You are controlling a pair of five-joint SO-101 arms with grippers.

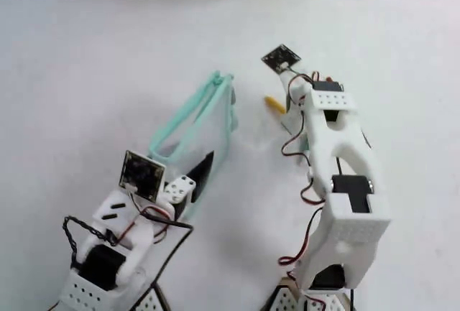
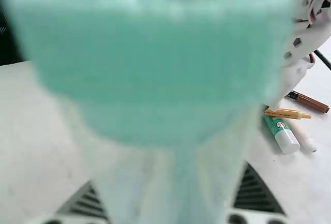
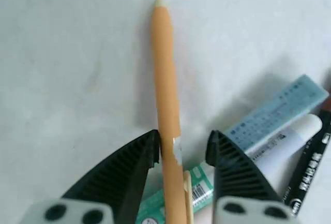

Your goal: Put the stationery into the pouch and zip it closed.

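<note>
Orange, light and stiff, the pen (image 3: 164,69) lies on the table (image 1: 86,59) near the pouch (image 1: 205,121) and may roll, so the right gripper (image 3: 183,144), open astride it, should pinch mid-barrel, while the left gripper (image 1: 195,178) clamps the soft pouch's edge.

High view looks down over the table (image 1: 72,52); both wrist views sit close, sharing the orange pen (image 3: 164,69).
</note>
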